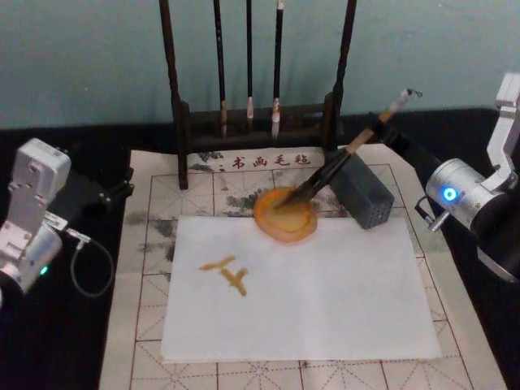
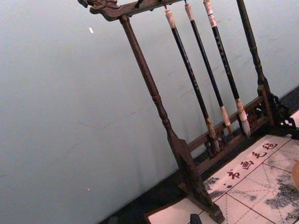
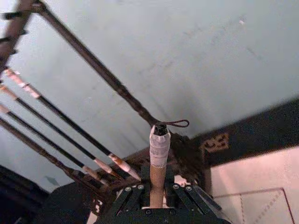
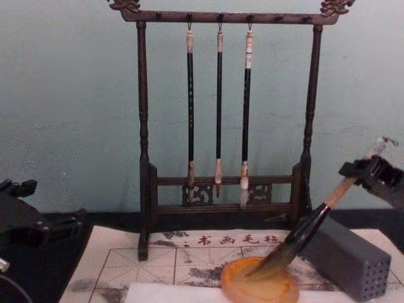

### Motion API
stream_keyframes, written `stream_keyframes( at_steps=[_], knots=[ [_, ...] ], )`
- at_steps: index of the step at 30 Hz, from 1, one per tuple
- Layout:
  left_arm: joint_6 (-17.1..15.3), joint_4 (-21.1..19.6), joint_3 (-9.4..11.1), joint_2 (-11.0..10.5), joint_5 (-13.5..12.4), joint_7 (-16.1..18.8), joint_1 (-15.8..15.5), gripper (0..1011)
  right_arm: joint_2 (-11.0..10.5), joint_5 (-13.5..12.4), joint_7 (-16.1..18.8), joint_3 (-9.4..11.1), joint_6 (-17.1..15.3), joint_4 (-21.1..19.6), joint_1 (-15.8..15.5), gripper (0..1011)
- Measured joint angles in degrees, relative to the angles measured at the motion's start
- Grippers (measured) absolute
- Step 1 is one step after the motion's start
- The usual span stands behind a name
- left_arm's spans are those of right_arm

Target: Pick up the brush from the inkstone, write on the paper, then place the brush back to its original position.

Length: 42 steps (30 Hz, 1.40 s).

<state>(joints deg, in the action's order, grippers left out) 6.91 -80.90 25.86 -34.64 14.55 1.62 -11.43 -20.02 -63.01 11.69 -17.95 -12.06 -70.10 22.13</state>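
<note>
The right end effector (image 4: 365,169) is clamped around the tan upper handle of the large thick calligraphy brush (image 1: 333,168). The brush lies tilted, with its dark bristles in the round glossy orange-amber inkstone (image 1: 272,229) and its shaft leaning at the grey rectangular block (image 1: 367,199) just beside. The plain white paper (image 1: 325,301), touching the inkstone's near edge, already bears amber strokes (image 1: 226,273), but the writing is not done and the brush is only now being taken up. What seems left is carrying the brush to the paper, writing and putting it back. The left arm (image 1: 32,219) rests parked at the left of the black table (image 1: 97,341), off the beige grid mat (image 1: 146,325). The head view gives the written strokes, which the chest view cuts off. The chest view shows from the side the bristles resting in the dish. The right wrist view shows the whitish looped cap (image 3: 159,144) standing above the end effector, and the left wrist view looks at the dark wooden rack (image 2: 154,98).
</note>
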Motion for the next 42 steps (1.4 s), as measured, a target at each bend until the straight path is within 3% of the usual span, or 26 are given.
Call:
stream_keyframes(
  at_steps=[8,17,26,42],
  knots=[
    [0.00,0.00,0.00,0.00,0.00,0.00,0.00,1001,-1.63,3.71,2.20,-1.95,4.23,-2.83,-0.89,199],
    [0.00,0.00,0.00,0.00,0.00,0.00,0.00,1001,-1.78,6.37,2.79,-2.20,6.38,-3.76,-1.29,198],
    [0.00,0.00,0.00,0.00,0.00,0.00,0.00,1001,-1.45,9.99,2.79,-1.62,8.81,-4.42,-1.87,199],
    [0.00,0.00,0.00,0.00,0.00,0.00,0.00,1001,-0.92,13.15,3.33,0.39,10.31,-5.87,-2.81,199]
  ],
)
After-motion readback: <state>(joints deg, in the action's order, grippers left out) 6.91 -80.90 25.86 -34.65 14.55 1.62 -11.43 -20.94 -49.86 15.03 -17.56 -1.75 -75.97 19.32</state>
